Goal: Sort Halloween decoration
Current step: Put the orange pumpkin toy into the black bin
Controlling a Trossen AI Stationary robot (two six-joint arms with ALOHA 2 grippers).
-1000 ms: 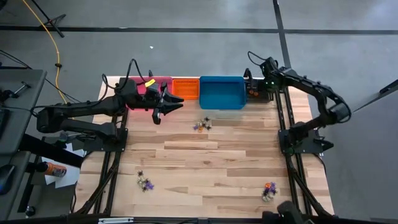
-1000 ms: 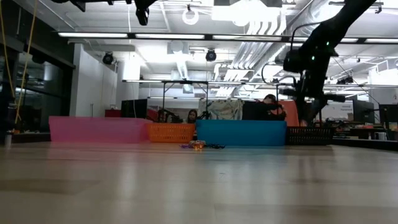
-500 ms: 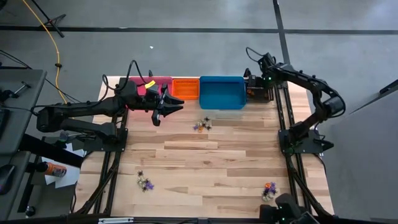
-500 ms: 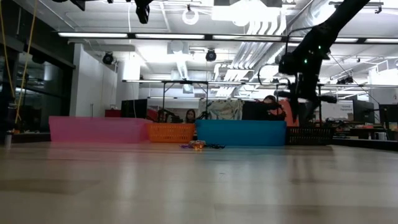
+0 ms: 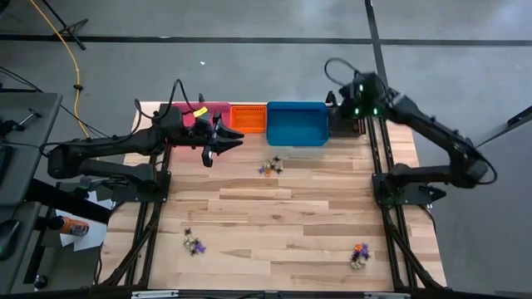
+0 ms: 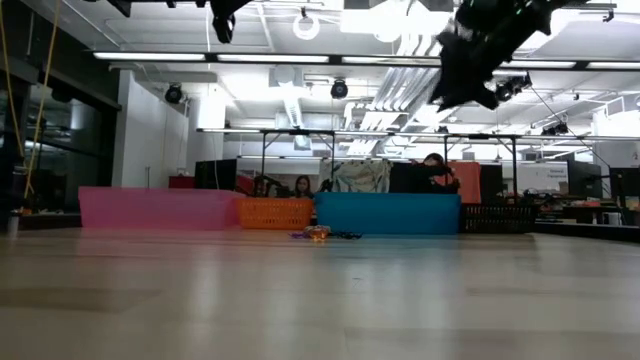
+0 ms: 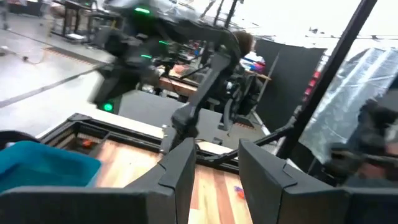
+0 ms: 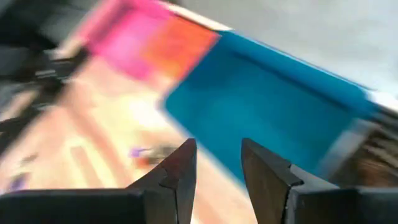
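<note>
Flanking trinkets point(image 5: 270, 167), pink bin point(image 5: 199, 112), blue bin point(image 5: 297, 123)

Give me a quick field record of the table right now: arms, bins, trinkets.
left end effector: open, empty, raised by the pink bin
right end effector: open, empty, raised over the far right corner by the blue bin
bins along far edge: pink, orange bin, blue, black bin
trinkets: three clusters on the table; middle cluster in front of blue bin, near-left cluster, near-right cluster
</note>
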